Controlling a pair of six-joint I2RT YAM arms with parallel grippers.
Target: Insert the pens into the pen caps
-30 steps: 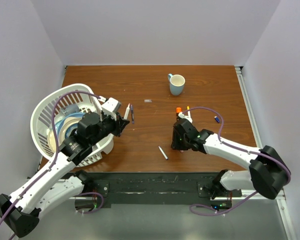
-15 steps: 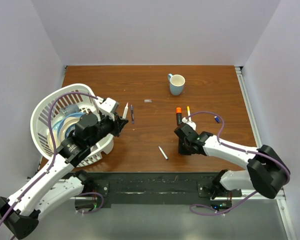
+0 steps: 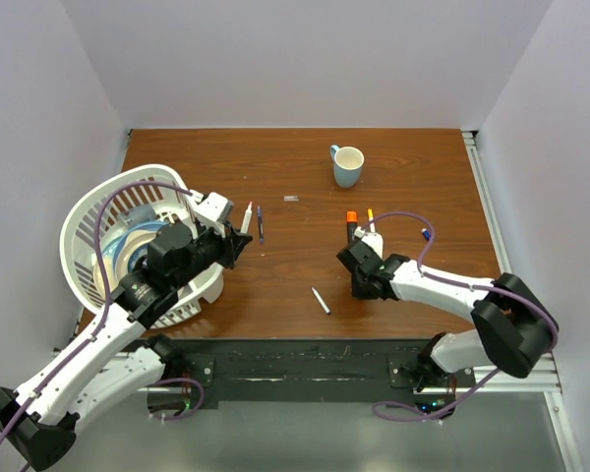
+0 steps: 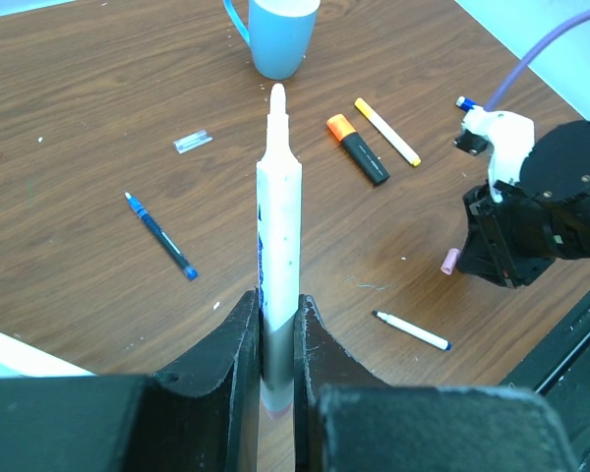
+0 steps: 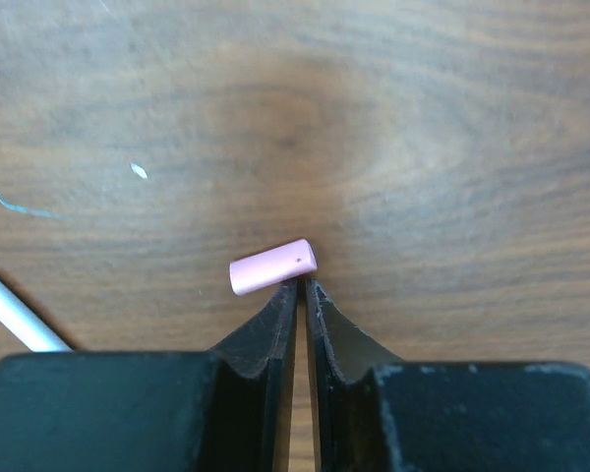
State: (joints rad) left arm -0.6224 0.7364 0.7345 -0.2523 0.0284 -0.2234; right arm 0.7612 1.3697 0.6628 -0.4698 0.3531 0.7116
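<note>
Right gripper (image 5: pixel 302 285) is closed further than a second ago, yet empty | pink cap (image 5: pixel 272 266) is left on table (image 5: pixel 442 118) at its tips | white pen (image 4: pixel 278 226) is clamped by left gripper (image 4: pixel 277 324), tip outward for capping.

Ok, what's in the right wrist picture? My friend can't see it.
The right black claw is shut, its tips right beside a tiny pink plastic cap lying on the brown wooden table. A thin white pen pokes in at lower left.

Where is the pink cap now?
Right wrist view: the pink cap lies on the table just beyond the shut right gripper, ungripped.
</note>
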